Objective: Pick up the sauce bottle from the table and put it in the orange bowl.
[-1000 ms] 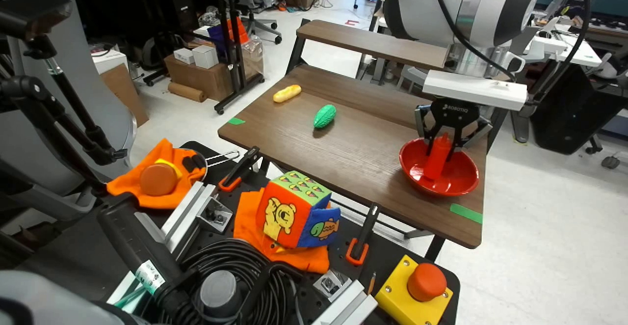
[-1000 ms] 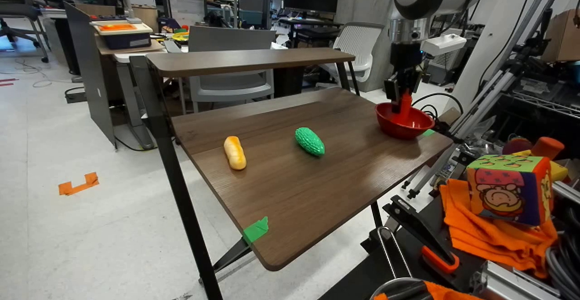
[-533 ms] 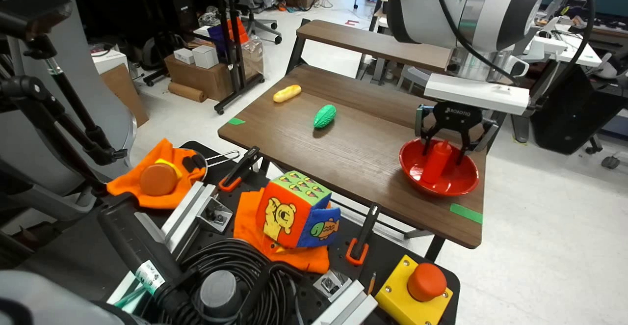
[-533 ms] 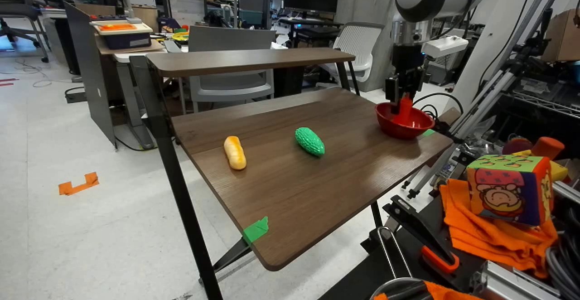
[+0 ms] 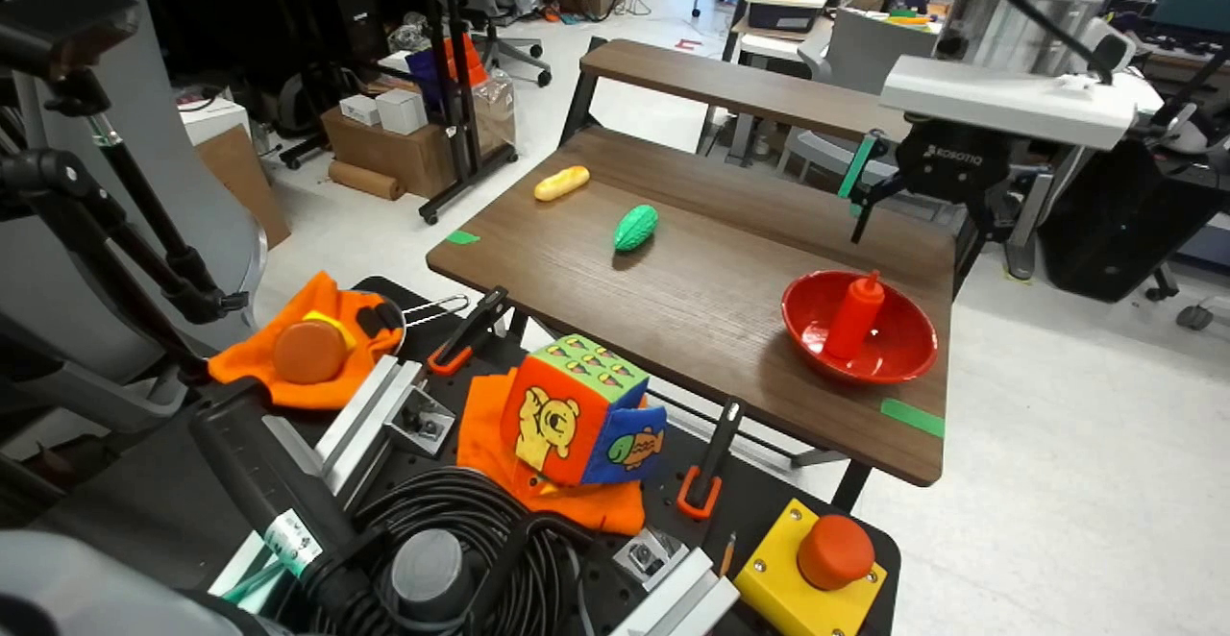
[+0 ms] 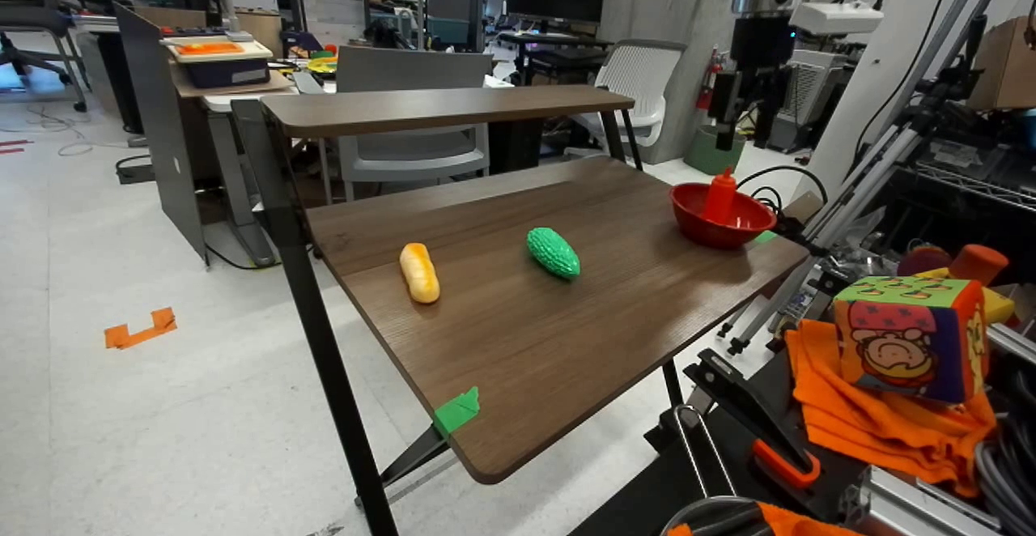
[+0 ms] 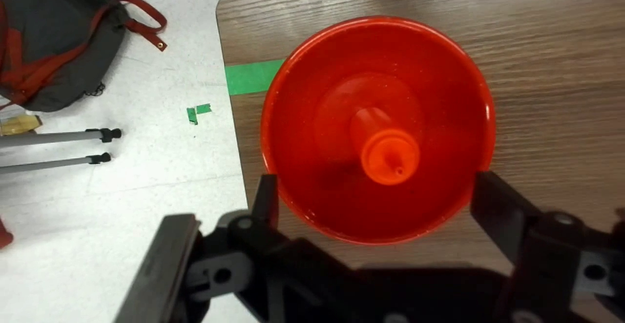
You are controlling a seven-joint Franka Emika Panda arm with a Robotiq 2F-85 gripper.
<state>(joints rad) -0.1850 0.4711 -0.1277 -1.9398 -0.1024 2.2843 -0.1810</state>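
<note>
The small red-orange sauce bottle (image 5: 855,317) stands roughly upright inside the orange bowl (image 5: 807,307), nozzle up, in both exterior views. From above, in the wrist view, the bottle's cap (image 7: 390,157) shows near the middle of the bowl (image 7: 302,132), inside its rim all round. My gripper (image 7: 376,175) is open, its two black fingers far apart with nothing held between them. In an exterior view the gripper (image 6: 742,146) hangs above the bowl, apart from both bowl and bottle.
A green oblong item (image 5: 636,228) and a yellow oblong item (image 5: 562,183) lie on the brown table (image 5: 730,281). A raised shelf (image 5: 730,84) runs along one side. A soft cube (image 5: 581,410) and clamps sit on the neighbouring black surface.
My gripper has opened and let go of the bottle, which stays in the bowl. The arm has then risen clear above both.
</note>
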